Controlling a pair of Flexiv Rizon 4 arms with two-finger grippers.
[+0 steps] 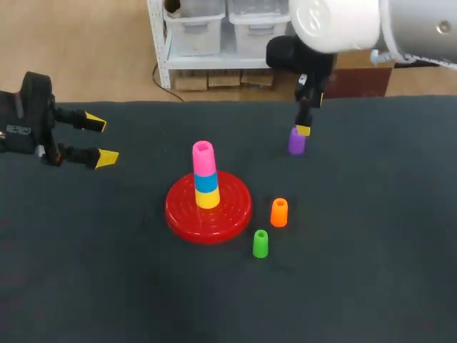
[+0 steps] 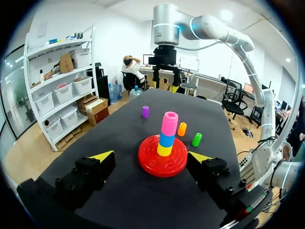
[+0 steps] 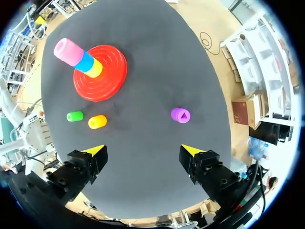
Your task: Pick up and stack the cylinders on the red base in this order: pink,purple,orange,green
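Currently the right gripper (image 3: 143, 150) is released: its fingers are spread wide, nothing lies between them, and it hangs above the dark table (image 3: 143, 57). The small purple plastic cylinder (image 3: 180, 115) stands upright below and ahead of it, offset toward one finger rather than centred in the gap. Its long axis is vertical, hollow end up. A top-down grasp likely calls for a sideways correction, then descent. Further out, the pink cylinder (image 1: 203, 158) already tops the post of the red ringed base (image 1: 208, 207). The left gripper (image 1: 100, 140), also released and empty, is well apart from the purple piece; the right arm is nearer.
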